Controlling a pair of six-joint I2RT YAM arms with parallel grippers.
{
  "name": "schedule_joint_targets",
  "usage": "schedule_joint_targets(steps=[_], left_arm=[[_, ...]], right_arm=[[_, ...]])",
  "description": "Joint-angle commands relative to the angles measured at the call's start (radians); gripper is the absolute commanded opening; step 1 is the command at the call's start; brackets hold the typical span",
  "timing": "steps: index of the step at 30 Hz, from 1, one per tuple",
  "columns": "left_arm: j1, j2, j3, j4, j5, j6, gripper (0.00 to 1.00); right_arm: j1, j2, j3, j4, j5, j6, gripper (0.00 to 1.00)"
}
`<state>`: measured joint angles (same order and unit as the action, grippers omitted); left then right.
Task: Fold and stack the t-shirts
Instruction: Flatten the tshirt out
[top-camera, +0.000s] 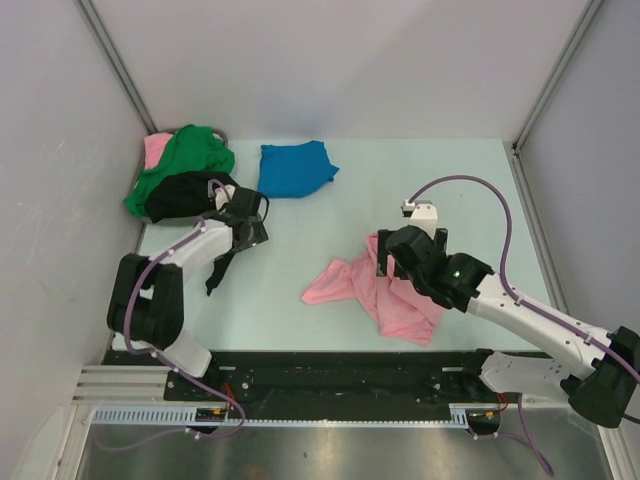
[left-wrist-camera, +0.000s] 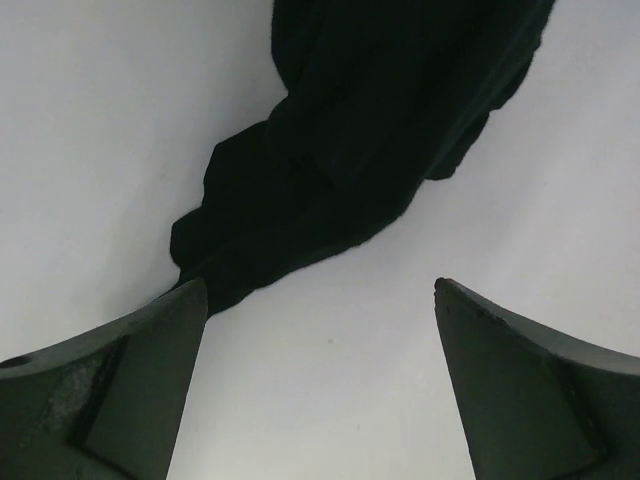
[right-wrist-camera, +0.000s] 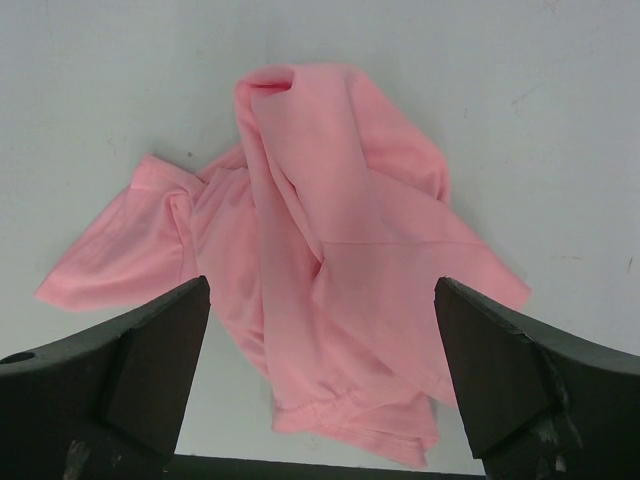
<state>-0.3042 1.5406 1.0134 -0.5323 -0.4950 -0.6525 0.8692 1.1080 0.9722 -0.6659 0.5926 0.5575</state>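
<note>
Both my tools were released, holding nothing. My left tool (left-wrist-camera: 320, 288) had its jaws spread wide just short of the black t-shirt (left-wrist-camera: 370, 130), which lay bunched on the tabletop (top-camera: 420, 180); one trailing end of it reached the left fingertip, touching or not I couldn't tell. My right tool (right-wrist-camera: 320, 285) hung open over the pink t-shirt (right-wrist-camera: 330, 250), crumpled and unfolded near the middle-right of the tabletop, one sleeve spread to the side. The blue t-shirt (top-camera: 295, 168) sat roughly folded at the far side, apart from the rest. In the far-left corner the green t-shirt (top-camera: 190, 155) was heaped above the black one, with a bit of pink cloth (top-camera: 153, 150) beside it. A thin grey basket rim (top-camera: 170, 131) peeked out behind that heap; the clothes covered it, and I couldn't tell how much of them lay inside it.
</note>
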Motion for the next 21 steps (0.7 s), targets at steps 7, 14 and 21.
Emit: schedule_joint_targets(steps=[7,14,21], left_arm=[[0.068,0.139,0.042,0.196,0.015,0.053,0.3],[0.076,0.126,0.157,0.129,-0.002,0.074,0.0],[0.099,-0.071,0.405,0.03,0.01,0.122,0.0]], right_arm=[[0.005,-0.077,-0.035,0.0,0.026,0.007,1.0],[0.004,-0.096,-0.052,0.0,0.033,0.005,0.99],[0.004,-0.119,-0.052,0.018,0.016,-0.013,1.0]])
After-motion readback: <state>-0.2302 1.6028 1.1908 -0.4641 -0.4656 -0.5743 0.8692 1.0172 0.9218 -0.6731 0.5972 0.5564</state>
